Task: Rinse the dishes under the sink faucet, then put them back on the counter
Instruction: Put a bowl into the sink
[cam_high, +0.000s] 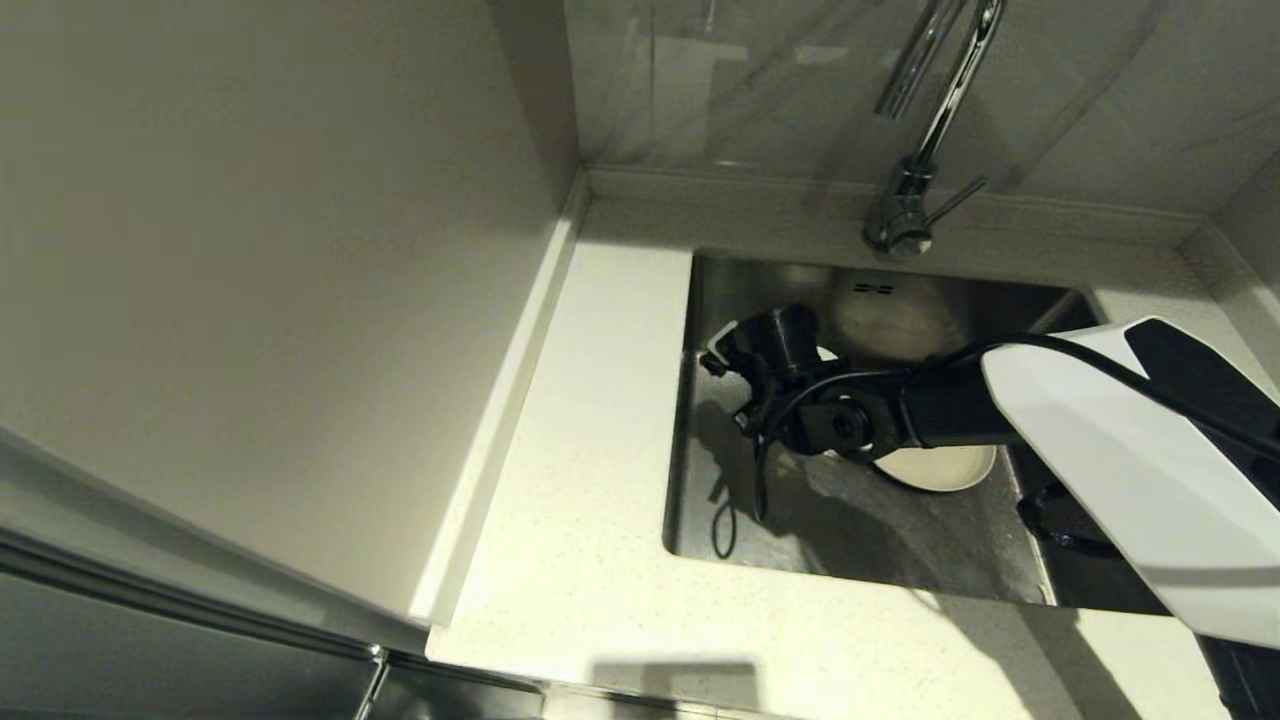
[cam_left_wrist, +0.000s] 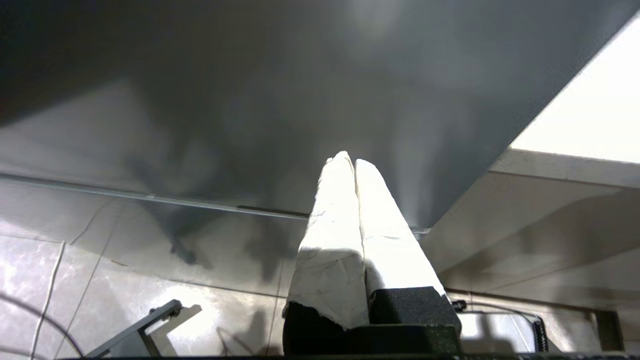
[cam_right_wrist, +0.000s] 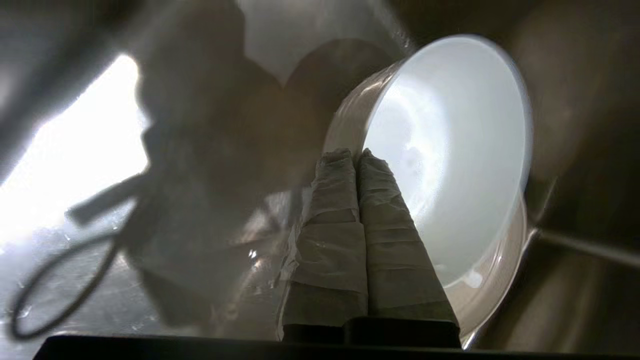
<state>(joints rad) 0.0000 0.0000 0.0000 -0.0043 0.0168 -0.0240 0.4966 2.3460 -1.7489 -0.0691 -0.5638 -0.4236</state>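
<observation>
My right gripper (cam_high: 722, 352) reaches down into the steel sink (cam_high: 870, 545) near its left wall. In the right wrist view its taped fingers (cam_right_wrist: 385, 200) are shut on the rim of the small white bowl (cam_right_wrist: 450, 150), one finger outside the wall and one inside. The bowl is tilted on its edge, with its opening facing sideways. Under it lies the cream plate (cam_high: 940, 468), whose rim (cam_right_wrist: 502, 272) shows below the bowl. The chrome faucet (cam_high: 925, 130) stands behind the sink with its lever (cam_high: 955, 198) pointing right. The spoon is out of view. My left gripper (cam_left_wrist: 350, 162) is shut and empty, parked low.
The speckled counter (cam_high: 590, 420) runs along the left and front of the sink, with a beige wall panel (cam_high: 250, 300) on its left. A black cable loop (cam_high: 722, 525) hangs from my right wrist into the basin. The left wrist view shows tiled floor (cam_left_wrist: 100, 280).
</observation>
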